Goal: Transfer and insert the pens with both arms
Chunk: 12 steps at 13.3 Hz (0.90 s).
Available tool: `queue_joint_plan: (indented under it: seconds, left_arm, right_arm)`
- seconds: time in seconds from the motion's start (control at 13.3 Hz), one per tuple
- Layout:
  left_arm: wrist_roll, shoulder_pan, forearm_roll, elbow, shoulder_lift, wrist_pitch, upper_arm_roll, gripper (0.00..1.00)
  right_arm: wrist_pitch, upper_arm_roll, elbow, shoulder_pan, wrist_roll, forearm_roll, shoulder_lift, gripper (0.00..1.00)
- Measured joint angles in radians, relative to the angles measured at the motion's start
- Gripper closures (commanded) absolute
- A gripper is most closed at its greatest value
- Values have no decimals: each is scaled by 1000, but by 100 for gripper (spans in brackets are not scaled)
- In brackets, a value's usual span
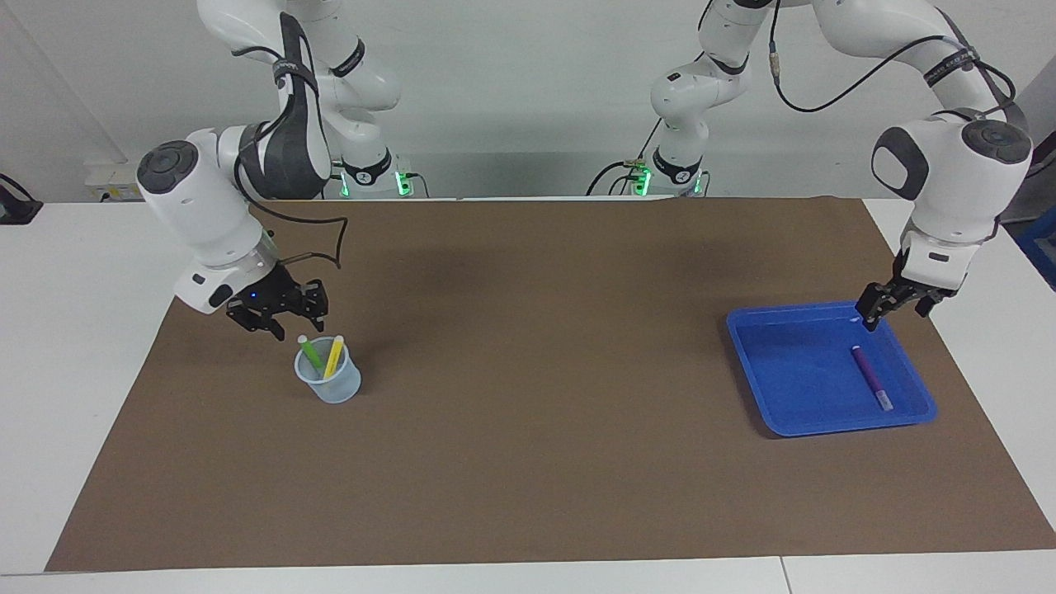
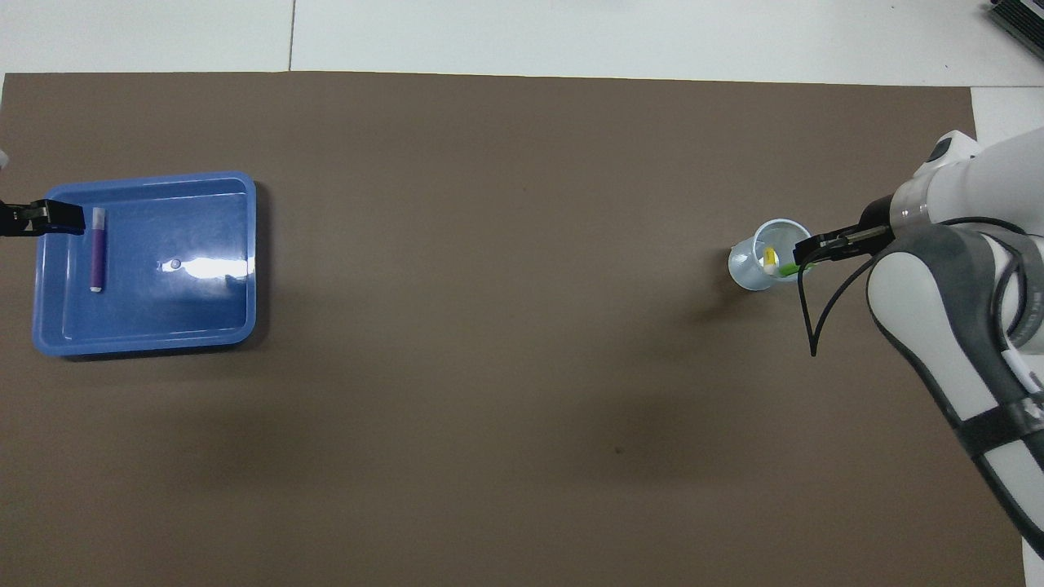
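Observation:
A pale blue plastic cup point(image 1: 328, 381) point(image 2: 754, 265) stands on the brown mat toward the right arm's end. A green pen point(image 1: 311, 354) point(image 2: 789, 267) and a yellow pen point(image 1: 333, 356) point(image 2: 769, 259) lean inside it, pale caps up. My right gripper point(image 1: 285, 318) point(image 2: 818, 247) hangs just above the cup's rim, open, with nothing in it. The purple pen point(image 1: 870, 377) point(image 2: 97, 249) lies flat in the blue tray point(image 1: 755, 346) point(image 2: 212, 326) toward the left arm's end. My left gripper point(image 1: 895, 309) point(image 2: 41, 218) is open and empty over the tray's rim, close to the purple pen.
A brown mat point(image 1: 536, 412) covers most of the white table. A black cable point(image 1: 330, 243) loops down from the right arm's wrist near the cup. The white bases of my two arms, with green lights point(image 1: 371, 177), stand at the robots' edge of the table.

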Motion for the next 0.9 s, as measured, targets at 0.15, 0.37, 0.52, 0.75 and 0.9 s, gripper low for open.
queue_joint_plan:
  seconds: [0.15, 0.37, 0.52, 0.75, 0.9]
  left_arm:
    - [45, 16, 17, 17, 58, 30, 0, 0]
    - [64, 20, 18, 51, 149, 30, -3, 0]
    - [71, 22, 18, 67, 217, 58, -5, 0]
    - [101, 40, 18, 115, 303, 86, -4, 0]
    - [109, 52, 18, 125, 315, 95, -5, 0]
  right_arm:
    - [-115, -4, 66, -3, 1, 0, -17, 29]
    - [-249, -8, 115, -13, 2, 0, -76, 15]
    - [-326, -12, 126, -16, 2, 0, -120, 0]
    - [-400, -8, 131, -13, 9, 0, -184, 0]
    - [-407, 0, 127, -7, 46, 0, -202, 0]
